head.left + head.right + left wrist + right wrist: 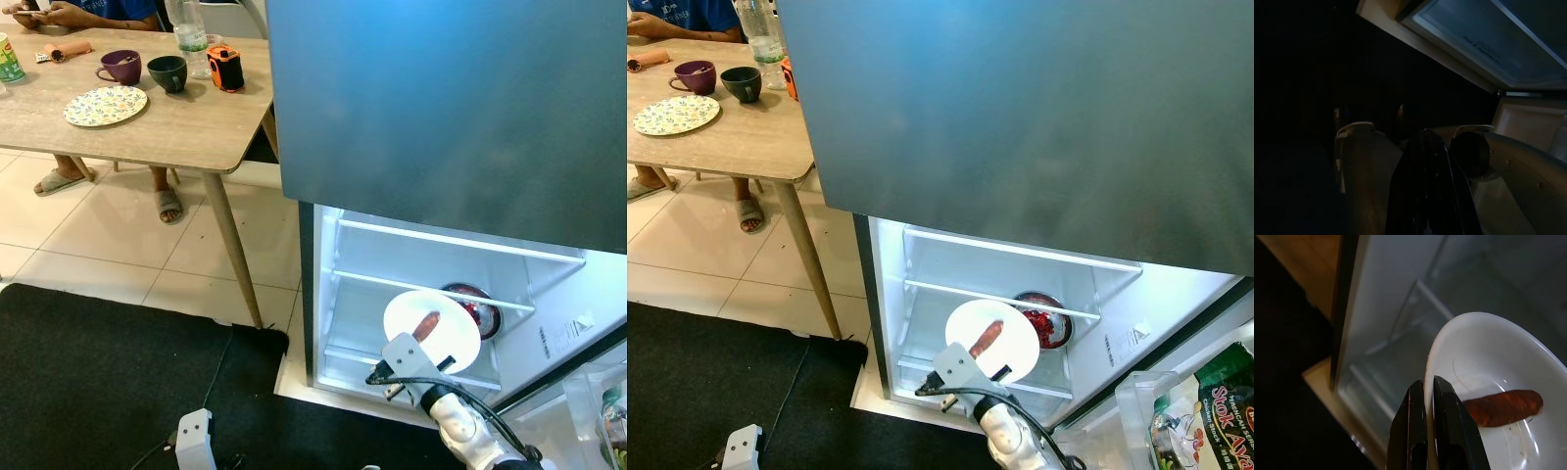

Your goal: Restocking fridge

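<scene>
Your right gripper [1429, 384] pinches the white plate's [1488, 357] rim, sausage [1502, 407] on it, before the open fridge [431, 264]. Left gripper: fingers unreadable, too dark.

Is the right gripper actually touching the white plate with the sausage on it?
Touching. In the right wrist view the right gripper has its two black fingers closed on the rim of the white plate, one either side, with the sausage lying inside.

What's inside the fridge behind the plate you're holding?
A dark bowl of something red sits on the glass shelf; the white plate, pinched by the right gripper, covers its near side. The sausage lies on the plate.
</scene>
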Motion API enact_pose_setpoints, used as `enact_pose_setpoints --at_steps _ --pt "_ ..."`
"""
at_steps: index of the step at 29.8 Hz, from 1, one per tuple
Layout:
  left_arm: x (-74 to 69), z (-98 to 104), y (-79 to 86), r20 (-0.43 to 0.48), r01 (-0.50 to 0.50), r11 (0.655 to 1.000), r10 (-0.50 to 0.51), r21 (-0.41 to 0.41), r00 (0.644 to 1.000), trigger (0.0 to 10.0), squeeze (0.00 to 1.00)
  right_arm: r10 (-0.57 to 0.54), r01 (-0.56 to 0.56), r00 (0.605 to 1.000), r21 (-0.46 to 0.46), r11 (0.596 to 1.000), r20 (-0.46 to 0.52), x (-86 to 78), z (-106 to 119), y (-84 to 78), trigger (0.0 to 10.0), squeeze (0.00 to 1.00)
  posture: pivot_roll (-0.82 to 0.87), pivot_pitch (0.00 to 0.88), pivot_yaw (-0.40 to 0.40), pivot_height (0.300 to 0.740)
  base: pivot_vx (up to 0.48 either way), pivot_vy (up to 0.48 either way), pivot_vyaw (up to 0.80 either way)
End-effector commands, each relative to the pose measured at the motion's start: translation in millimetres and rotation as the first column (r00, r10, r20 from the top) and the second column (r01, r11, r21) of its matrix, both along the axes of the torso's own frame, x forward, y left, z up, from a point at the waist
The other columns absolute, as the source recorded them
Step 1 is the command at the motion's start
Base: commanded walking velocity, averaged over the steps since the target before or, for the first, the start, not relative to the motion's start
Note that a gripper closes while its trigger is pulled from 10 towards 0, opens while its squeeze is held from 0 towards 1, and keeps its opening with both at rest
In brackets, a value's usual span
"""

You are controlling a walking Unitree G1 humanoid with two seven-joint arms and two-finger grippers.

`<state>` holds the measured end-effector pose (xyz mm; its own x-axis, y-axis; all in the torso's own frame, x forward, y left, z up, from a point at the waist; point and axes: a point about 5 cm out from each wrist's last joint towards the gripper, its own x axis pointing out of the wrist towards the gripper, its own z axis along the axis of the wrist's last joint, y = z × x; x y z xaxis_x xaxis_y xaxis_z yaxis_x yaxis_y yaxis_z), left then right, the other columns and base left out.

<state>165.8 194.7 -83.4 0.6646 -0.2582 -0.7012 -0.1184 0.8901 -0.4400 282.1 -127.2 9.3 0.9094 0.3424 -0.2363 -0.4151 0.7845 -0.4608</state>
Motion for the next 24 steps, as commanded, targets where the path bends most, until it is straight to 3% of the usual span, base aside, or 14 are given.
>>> enact_pose_setpoints --at_steps 1,2,6,12,14,15,16,18,20,21,23,24 --pt "-0.3 0 -3.2 0.005 0.050 0.999 -0.050 0.010 0.999 10.0 0.00 0.046 -0.046 0.998 0.000 0.999 0.042 3.8 8 4.1 10.0 0.00 -0.09 0.134 -0.007 0.740 0.000 0.000 0.00" --pt "-0.3 0 -3.2 0.005 0.050 0.999 -0.050 0.010 0.999 10.0 0.00 0.046 -0.046 0.998 0.000 0.999 0.042 3.8 8 4.1 10.0 0.00 -0.09 0.134 -0.007 0.740 0.000 0.000 0.00" --pt "38.2 20 -16.0 0.162 0.163 0.986 -0.165 0.026 0.973 10.0 0.00 0.124 -0.129 0.983 0.028 0.991 0.134 25.6 40 7.4 10.0 0.00 -0.09 0.135 -0.010 0.740 0.000 0.000 0.00" --pt "61.0 36 -26.8 0.265 0.259 0.964 -0.266 0.062 0.927 10.0 0.00 0.167 -0.178 0.967 0.043 0.983 0.191 37.0 63 7.2 10.0 0.00 -0.09 0.135 -0.010 0.740 0.000 0.000 0.00" --pt "71.9 45 -34.1 0.326 0.325 0.941 -0.338 0.096 0.883 10.0 0.00 0.196 -0.209 0.957 0.041 0.977 0.213 40.7 74 5.4 10.0 0.00 -0.10 0.139 -0.010 0.740 0.000 0.000 0.00" --pt "71.9 45 -34.1 0.326 0.325 0.941 -0.338 0.096 0.883 10.0 0.00 0.196 -0.209 0.957 0.041 0.977 0.213 40.7 74 5.4 10.0 0.00 -0.10 0.139 -0.010 0.740 0.000 0.000 0.00" --pt "77.8 51 -38.8 0.364 0.361 0.925 -0.378 0.115 0.851 10.0 0.00 0.220 -0.233 0.952 0.037 0.972 0.214 41.4 78 3.7 10.0 0.00 -0.10 0.139 -0.010 0.740 0.000 0.000 0.00" --pt "77.8 51 -38.8 0.364 0.361 0.925 -0.378 0.115 0.851 10.0 0.00 0.220 -0.233 0.952 0.037 0.972 0.214 41.4 78 3.7 10.0 0.00 -0.10 0.139 -0.010 0.740 0.000 0.000 0.00" --pt "89.2 64 -49.8 0.443 0.433 0.888 -0.454 0.155 0.773 10.0 0.00 0.278 -0.288 0.937 0.014 0.958 0.212 40.7 87 -2.8 10.0 0.00 -0.09 0.144 -0.010 0.740 0.000 0.000 0.00" --pt "89.2 64 -49.8 0.443 0.433 0.888 -0.454 0.155 0.773 10.0 0.00 0.278 -0.288 0.937 0.014 0.958 0.212 40.7 87 -2.8 10.0 0.00 -0.09 0.144 -0.010 0.740 0.000 0.000 0.00" --pt "94.4 72 -57.6 0.483 0.485 0.853 -0.513 0.193 0.710 10.0 0.00 0.316 -0.325 0.926 0.009 0.946 0.207 39.6 95 -8.2 10.0 0.00 -0.09 0.143 -0.008 0.740 0.000 0.000 0.00" --pt "94.4 72 -57.6 0.483 0.485 0.853 -0.513 0.193 0.710 10.0 0.00 0.316 -0.325 0.926 0.009 0.946 0.207 39.6 95 -8.2 10.0 0.00 -0.09 0.143 -0.008 0.740 0.000 0.000 0.00"
